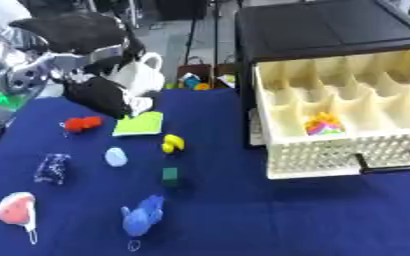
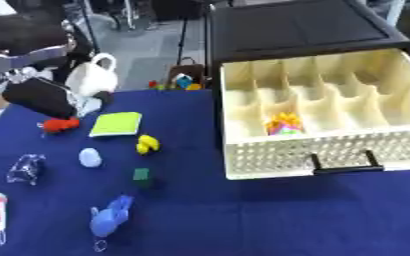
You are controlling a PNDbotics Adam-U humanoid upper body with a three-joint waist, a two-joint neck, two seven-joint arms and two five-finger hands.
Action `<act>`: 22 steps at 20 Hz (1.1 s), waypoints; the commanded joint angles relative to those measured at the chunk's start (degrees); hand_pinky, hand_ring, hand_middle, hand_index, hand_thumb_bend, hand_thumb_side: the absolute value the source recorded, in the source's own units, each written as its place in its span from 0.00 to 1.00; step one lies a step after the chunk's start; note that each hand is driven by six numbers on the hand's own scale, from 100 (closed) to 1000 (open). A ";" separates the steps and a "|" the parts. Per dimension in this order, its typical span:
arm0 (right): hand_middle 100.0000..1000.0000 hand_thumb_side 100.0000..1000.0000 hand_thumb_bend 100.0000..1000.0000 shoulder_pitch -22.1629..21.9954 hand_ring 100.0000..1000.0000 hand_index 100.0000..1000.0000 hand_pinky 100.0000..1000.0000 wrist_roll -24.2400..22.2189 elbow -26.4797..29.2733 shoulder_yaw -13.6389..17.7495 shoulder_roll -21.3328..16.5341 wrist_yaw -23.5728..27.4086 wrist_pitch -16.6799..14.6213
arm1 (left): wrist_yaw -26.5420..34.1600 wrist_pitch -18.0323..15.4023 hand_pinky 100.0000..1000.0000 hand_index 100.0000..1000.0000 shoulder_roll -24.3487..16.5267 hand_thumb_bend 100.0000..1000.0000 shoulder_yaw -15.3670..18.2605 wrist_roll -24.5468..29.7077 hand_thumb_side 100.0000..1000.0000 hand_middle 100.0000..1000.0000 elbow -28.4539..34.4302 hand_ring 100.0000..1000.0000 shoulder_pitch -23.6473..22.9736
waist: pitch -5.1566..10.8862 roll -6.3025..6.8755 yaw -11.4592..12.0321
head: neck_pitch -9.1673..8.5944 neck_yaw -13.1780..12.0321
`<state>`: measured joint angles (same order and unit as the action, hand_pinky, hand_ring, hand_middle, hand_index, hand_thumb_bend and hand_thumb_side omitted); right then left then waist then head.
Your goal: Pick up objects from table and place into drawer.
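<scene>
Left hand hovering over the toys
The left hand point(image 1: 103, 95) is hanging above the lime card point(image 1: 139, 123); I cannot tell its fingers' state

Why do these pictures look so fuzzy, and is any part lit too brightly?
Both views are soft all over, so the small things on the blue table lack crisp edges. In the right eye view the cream drawer is brightest yet still readable. In the left eye view the left hand is a dark blur.
</scene>
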<state>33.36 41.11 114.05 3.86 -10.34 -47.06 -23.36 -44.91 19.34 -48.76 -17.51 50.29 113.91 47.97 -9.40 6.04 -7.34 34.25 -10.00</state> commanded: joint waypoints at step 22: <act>0.65 1.00 0.00 3.83 0.64 0.75 0.60 0.74 0.54 -0.66 -0.70 0.87 -1.30 | 1.52 7.18 0.14 0.62 21.61 0.33 2.03 -10.10 0.61 0.35 -12.20 0.37 23.28 | -1.61 2.34 -6.77 | -1.84 -6.13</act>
<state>36.17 41.36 114.05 3.42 -10.38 -46.71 -24.03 -43.65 25.87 -27.11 -16.53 40.67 102.09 69.78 -11.89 8.77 -14.24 33.05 -15.63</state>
